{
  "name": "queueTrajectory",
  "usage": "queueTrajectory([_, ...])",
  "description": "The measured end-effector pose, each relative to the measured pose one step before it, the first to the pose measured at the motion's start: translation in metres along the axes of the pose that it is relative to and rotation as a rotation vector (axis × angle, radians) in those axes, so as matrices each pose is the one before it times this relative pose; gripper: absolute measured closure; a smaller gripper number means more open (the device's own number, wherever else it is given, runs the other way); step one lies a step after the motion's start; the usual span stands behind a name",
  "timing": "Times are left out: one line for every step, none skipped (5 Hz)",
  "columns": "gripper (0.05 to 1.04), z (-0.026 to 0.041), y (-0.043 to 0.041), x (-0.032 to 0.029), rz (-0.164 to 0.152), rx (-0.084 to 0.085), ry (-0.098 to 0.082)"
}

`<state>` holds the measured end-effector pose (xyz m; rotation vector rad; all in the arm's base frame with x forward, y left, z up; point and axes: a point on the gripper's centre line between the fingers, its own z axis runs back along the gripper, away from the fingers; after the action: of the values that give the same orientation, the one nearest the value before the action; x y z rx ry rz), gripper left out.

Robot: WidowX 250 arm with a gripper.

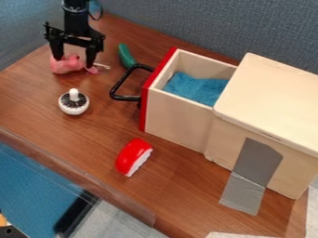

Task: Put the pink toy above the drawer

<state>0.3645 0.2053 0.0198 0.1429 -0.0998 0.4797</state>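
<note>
At the upper left, my gripper (74, 63) hangs low over the table, its two fingers spread wide. The pink toy (64, 65) lies on the wood right at the fingertips, with part of it between them and a small pink piece by the right finger. Whether the fingers touch it, I cannot tell. The wooden drawer (180, 111), with a red front and black handle, is pulled out from its cabinet (273, 102) on the right. Blue cloth (194, 87) lies inside the drawer.
A green toy (126, 56) lies between gripper and drawer handle (127, 97). A white object with a knob (74, 103) stands below the gripper, and a red and white toy (133, 157) lies near the front. Grey tape (251, 174) runs down the cabinet side.
</note>
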Motion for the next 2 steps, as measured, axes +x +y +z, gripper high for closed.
queueTrajectory([0.389,-0.00342,-0.00019,0.00134,0.0212,-0.0024,0.0112])
queueTrajectory([0.607,0.00122,0.00008,-0.00074,0.0099,-0.0039,0.0161])
